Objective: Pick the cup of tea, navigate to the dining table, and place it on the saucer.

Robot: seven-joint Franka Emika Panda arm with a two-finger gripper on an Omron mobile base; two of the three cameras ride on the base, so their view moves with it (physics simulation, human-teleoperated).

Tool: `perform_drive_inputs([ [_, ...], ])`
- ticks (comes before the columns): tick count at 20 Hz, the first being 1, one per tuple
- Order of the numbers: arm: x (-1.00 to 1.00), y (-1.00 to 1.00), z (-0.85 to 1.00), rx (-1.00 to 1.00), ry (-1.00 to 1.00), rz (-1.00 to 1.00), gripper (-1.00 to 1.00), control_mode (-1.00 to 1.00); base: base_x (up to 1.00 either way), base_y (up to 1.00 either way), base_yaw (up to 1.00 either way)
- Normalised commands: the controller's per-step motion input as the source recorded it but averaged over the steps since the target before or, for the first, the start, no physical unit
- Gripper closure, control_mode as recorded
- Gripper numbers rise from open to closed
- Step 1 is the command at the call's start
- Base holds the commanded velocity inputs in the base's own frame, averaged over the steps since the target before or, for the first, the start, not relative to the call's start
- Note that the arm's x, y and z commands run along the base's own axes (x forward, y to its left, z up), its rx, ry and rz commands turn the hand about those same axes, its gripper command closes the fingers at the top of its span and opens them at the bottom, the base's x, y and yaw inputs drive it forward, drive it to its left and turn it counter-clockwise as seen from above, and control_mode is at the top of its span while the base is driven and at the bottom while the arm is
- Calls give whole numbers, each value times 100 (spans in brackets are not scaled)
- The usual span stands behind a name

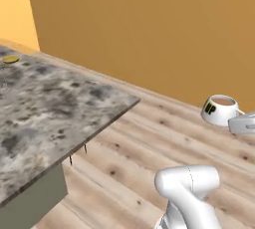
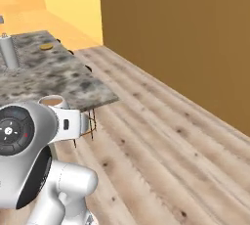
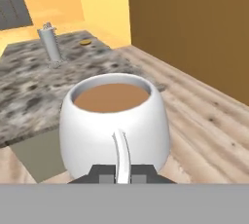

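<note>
The cup of tea (image 3: pixel 115 121) is white and rounded, full of brown liquid, and hangs in the air over the wooden floor. My gripper (image 3: pixel 122 173) is shut on its thin handle (image 3: pixel 121 152). In the left base view the cup of tea (image 1: pixel 220 109) shows its black-and-yellow mark, with the gripper (image 1: pixel 242 123) to its right. The dining table (image 1: pixel 45 108) is a grey marbled slab to the left of the cup. The saucer (image 1: pixel 11 59), small and yellow, lies on the table's far part, well away from the cup. The saucer (image 3: pixel 85 42) and the table (image 3: pixel 34 91) lie ahead of the cup.
A grey metal cylinder (image 3: pixel 51 47) stands on the table near the saucer (image 2: pixel 46 47). A brown wall (image 1: pixel 149 29) runs along the right side, with open wooden floor (image 2: pixel 161 136) between it and the table's corner (image 1: pixel 137 101). Thin dark legs (image 1: pixel 84 149) hang under the table edge.
</note>
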Motion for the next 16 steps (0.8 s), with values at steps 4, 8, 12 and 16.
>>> perform_drive_inputs([
  [4, 0, 0, 0, 0, 0, 0, 100, 100, 66, -99, 41],
  [8, 0, 0, 0, 0, 0, 0, 100, 100, 64, -98, 40],
  [12, 0, 0, 0, 0, 0, 0, 100, 100, 72, -98, 40],
  [16, 0, 0, 0, 0, 0, 0, 100, 100, 71, -99, 41],
])
